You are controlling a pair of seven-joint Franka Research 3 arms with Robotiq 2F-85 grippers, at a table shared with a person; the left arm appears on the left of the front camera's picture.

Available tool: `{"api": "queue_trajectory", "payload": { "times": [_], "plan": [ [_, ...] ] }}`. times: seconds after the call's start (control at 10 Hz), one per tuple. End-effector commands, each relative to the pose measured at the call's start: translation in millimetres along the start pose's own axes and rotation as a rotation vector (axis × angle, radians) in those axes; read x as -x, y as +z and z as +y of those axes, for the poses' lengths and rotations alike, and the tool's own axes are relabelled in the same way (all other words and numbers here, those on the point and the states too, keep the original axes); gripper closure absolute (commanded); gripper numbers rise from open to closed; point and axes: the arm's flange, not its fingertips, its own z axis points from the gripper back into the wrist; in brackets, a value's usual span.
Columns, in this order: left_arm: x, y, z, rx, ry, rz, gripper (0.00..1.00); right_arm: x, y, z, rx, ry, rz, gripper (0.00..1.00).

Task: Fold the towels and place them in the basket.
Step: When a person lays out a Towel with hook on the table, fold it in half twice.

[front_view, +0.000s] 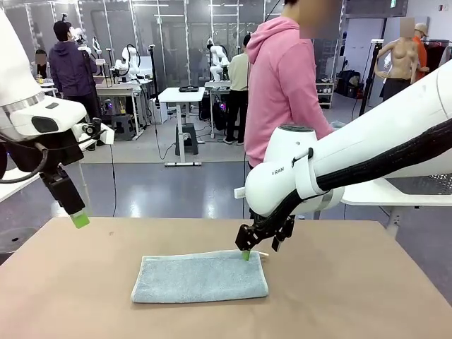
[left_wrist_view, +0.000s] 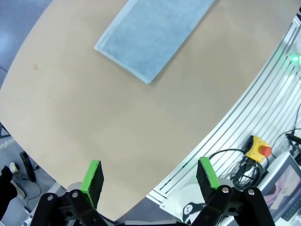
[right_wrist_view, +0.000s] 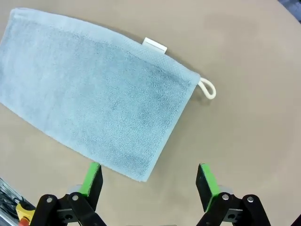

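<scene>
Right now the right gripper (right_wrist_view: 149, 170) has its two green pads spread wide, and nothing is held between them. Just ahead of it lies the soft, light blue terry towel (right_wrist_view: 94, 94), folded flat into a long shape on the smooth brown table (right_wrist_view: 249, 132). One towel corner lies right by one pad (right_wrist_view: 93, 181). The towel's long side runs away from this gripper, slanting off to one side. On its far edge is a small white label (right_wrist_view: 155, 45), and a little cream loop (right_wrist_view: 207, 88) sticks out of the next corner.

From the front, the towel's long side goes from left to right, and the right gripper is at its far right corner. They do not touch.

The left gripper (left_wrist_view: 149, 162) is wide too and holds nothing. It hangs high over the table's left edge, well apart from the towel.

Across the table stands a person in a pink hoodie (front_view: 282, 85).
</scene>
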Motion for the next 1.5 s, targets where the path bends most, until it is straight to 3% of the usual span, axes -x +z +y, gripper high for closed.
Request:
{"api": "queue_trajectory", "payload": {
  "times": [0.0,0.2,0.5,1.0,1.4],
  "plan": [
    [-5,4,2,-0.015,0.004,-0.004,0.0,-7,-19,0,-0.013,-0.123,0.049,0.0],
    [-1,-2,1,0.004,0.0,0.003,0.0,-10,-29,1,-0.003,-0.248,0.051,0.0],
    [48,81,7,0.007,0.043,-0.035,0.0,-17,-51,-9,0.009,-0.362,0.068,0.0],
    [103,137,-17,-0.027,0.062,-0.14,0.0,-24,-74,-24,-0.014,-0.416,0.068,0.0],
    [103,143,-18,-0.025,0.064,-0.156,0.0,-31,-83,-25,-0.018,-0.413,0.086,0.0]
  ]
}}
